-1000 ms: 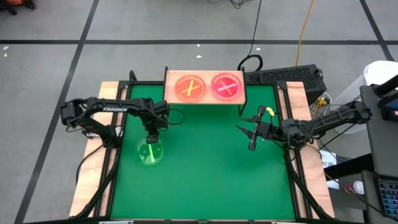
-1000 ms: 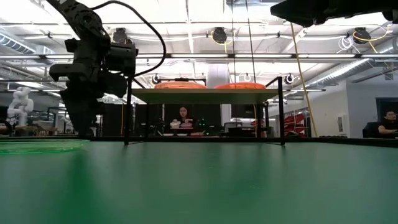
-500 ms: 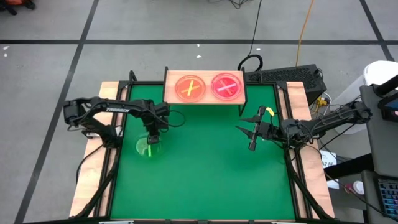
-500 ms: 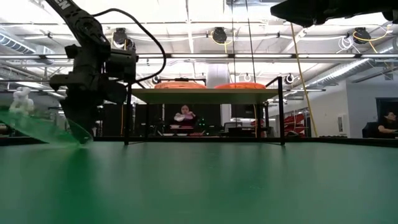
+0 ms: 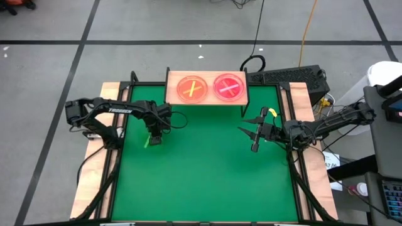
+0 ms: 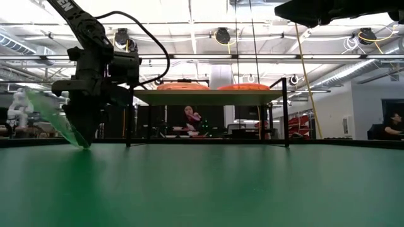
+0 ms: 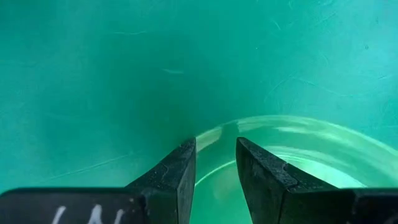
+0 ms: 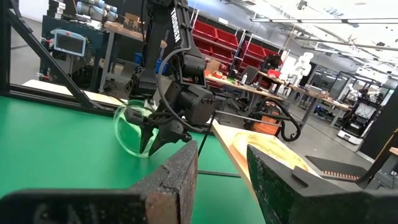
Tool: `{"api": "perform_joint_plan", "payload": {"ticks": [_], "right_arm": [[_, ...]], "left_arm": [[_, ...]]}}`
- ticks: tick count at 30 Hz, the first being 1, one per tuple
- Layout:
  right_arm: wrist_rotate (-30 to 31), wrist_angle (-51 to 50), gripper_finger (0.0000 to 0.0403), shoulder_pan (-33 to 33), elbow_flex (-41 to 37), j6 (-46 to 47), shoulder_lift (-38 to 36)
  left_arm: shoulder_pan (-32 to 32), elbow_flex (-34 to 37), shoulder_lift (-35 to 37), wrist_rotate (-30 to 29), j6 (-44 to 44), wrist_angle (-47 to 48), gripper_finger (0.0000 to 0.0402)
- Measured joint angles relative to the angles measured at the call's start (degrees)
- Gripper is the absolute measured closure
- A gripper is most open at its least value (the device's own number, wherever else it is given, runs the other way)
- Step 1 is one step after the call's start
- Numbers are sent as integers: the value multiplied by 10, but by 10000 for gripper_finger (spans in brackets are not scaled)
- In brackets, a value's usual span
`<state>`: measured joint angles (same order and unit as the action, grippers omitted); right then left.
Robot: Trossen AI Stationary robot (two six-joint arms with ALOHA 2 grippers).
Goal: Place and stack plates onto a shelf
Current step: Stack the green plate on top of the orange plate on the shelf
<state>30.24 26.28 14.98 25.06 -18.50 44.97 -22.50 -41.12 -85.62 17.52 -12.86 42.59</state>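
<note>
Here, a green plate (image 6: 58, 120) was seen tilted steeply on edge, its rim pressed down by the part-open fingers of the left gripper (image 5: 152, 136), with only its lowest point touching the green counter (image 5: 207, 169). In the left wrist view the two fingers (image 7: 180, 177) stood narrowly apart with the translucent rim (image 7: 292, 134) passing between them, but the plate was judged not yet to be held. The right gripper (image 5: 254, 133) waited well apart to the other side above the counter, its fingers partly open and nothing between them. Beyond the left fingers, the shelf (image 5: 171, 88) carried an amber plate (image 5: 192, 88) and a pink plate (image 5: 229, 86) side by side. The green plate was judged light, stiff and rather slippery; a thin rim grip could let it swing or slip. A hold on the rim, set deep between the fingers, was judged best, and a level carry to the shelf would be wanted before stacking.
</note>
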Motion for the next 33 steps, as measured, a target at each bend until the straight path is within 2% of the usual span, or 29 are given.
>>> {"api": "perform_joint_plan", "payload": {"ticks": [7, 19, 24, 33], "right_arm": [[0, 0, 282, 0, 0, 0, 0], [0, -3, 282, 0, 0, 3, 0], [0, -9, 282, 0, 0, 7, 0], [0, -10, 282, 0, 0, 8, 0]], "left_arm": [[0, -5, 0, -1, -4, 6, 282], [0, -65, 0, -2, -17, 20, 282], [-2, -66, 0, -35, -38, 43, 282], [-20, -62, 0, -36, -83, 40, 282]]}}
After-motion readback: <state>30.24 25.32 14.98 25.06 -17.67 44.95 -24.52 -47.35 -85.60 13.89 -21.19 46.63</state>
